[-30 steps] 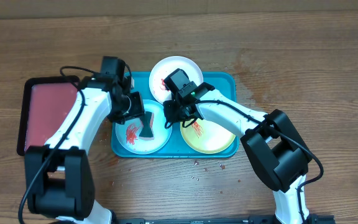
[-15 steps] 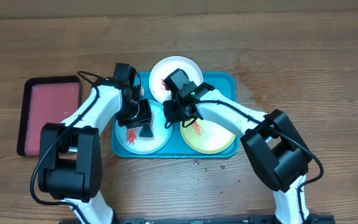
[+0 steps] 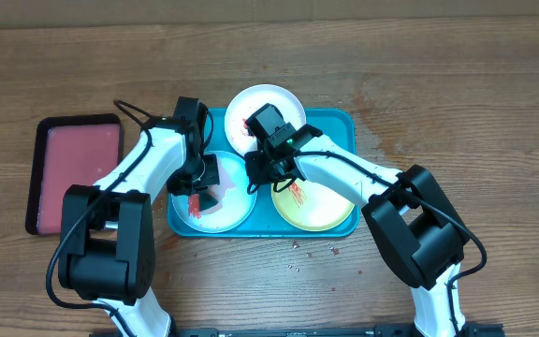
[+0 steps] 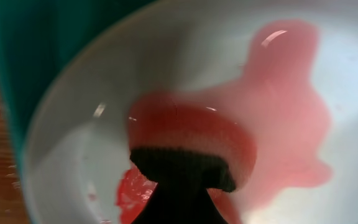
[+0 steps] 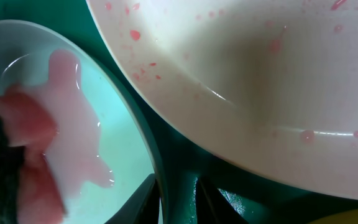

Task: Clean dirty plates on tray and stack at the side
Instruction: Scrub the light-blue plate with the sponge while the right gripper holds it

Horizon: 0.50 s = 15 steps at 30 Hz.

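Note:
The turquoise tray (image 3: 344,124) holds three plates. The pale blue plate (image 3: 230,212) is at the front left, the white plate (image 3: 249,100) at the back and the yellow-green plate (image 3: 318,213) at the front right with red marks. My left gripper (image 3: 199,197) is shut on a dark sponge (image 4: 188,158) with a pink-red face, pressed on the pale blue plate (image 4: 67,137) in a pink wet smear (image 4: 288,106). My right gripper (image 3: 258,173) is part open over that plate's rim (image 5: 148,149), one finger each side (image 5: 179,199). The white plate (image 5: 260,81) shows red specks.
A black-rimmed tray with a pink-red inside (image 3: 73,173) lies on the wooden table to the left. Red crumbs (image 3: 307,251) lie on the table in front of the turquoise tray. A damp stain (image 3: 374,103) marks the wood at the back right.
My left gripper has come down and shut on the sponge. The right gripper has not moved.

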Each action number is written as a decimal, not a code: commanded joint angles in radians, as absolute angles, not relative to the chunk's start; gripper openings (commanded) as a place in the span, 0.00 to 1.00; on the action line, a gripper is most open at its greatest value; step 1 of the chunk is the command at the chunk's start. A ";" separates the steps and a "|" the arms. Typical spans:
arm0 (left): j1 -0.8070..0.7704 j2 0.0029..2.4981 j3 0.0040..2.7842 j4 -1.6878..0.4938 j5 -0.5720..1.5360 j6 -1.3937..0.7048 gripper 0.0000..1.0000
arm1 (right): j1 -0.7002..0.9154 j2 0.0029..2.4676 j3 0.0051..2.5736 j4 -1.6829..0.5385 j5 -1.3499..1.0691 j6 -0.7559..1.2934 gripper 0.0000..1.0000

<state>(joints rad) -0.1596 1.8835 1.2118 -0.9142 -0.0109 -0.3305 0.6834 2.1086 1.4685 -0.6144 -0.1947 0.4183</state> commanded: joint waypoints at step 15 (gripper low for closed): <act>-0.158 1.896 1.290 -0.981 0.192 -0.318 0.04 | 0.686 2.110 1.459 -0.607 -0.184 0.420 0.21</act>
<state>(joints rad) -0.1596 1.8839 1.3357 -0.9928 0.0566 -0.3302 0.6834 2.1086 1.4685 -0.6147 -0.1944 0.4183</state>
